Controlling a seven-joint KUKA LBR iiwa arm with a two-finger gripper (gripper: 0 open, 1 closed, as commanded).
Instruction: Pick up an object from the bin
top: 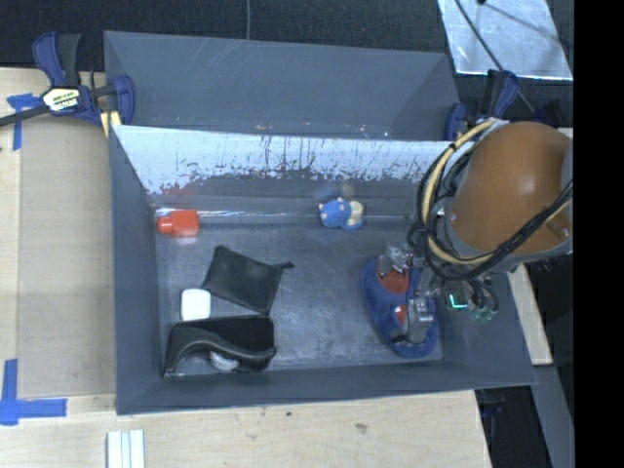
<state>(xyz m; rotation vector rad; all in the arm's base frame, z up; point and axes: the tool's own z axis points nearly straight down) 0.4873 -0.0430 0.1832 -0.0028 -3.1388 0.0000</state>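
Here, scuffed grey metal bin (322,310), hand (419,326) over blue item (375,292) lower right, grip unclear.

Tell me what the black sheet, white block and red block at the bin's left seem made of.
Black sheet: thin, matte, edge curling, probably rubber or soft plastic. White block: smooth, rounded corners, foam or plastic, cannot tell which. Red block: even bright colour, likely hard plastic.

The grey metal bin (322,305) looks matt and scratched, the black curved piece (222,344) near left glossy, the orange cover (507,188) smooth
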